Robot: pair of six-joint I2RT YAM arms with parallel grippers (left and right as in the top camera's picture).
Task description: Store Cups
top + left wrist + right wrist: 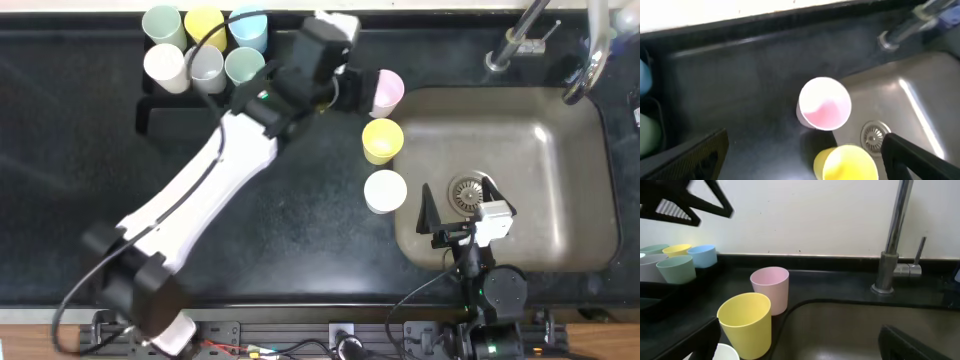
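Three loose cups stand in a row on the dark counter beside the sink: a pink cup [386, 90] [824, 104] [771, 289], a yellow cup [382, 140] [845, 162] [746, 322] and a white cup [385, 190] [726, 353]. My left gripper [352, 88] [805, 160] hangs open above the counter just short of the pink cup, with nothing between its fingers. Over the sink, my right gripper [458, 215] [795, 345] is open and empty, facing the back wall. Several pastel cups [205, 48] [677, 260] stand upright in a black rack [150, 108].
The steel sink [545, 150] with its drain [467, 192] [874, 134] lies right of the loose cups. A faucet [515, 40] [895, 240] [900, 32] rises at the sink's back edge. A wall runs behind the counter. Bare counter [300, 220] spreads between rack and sink.
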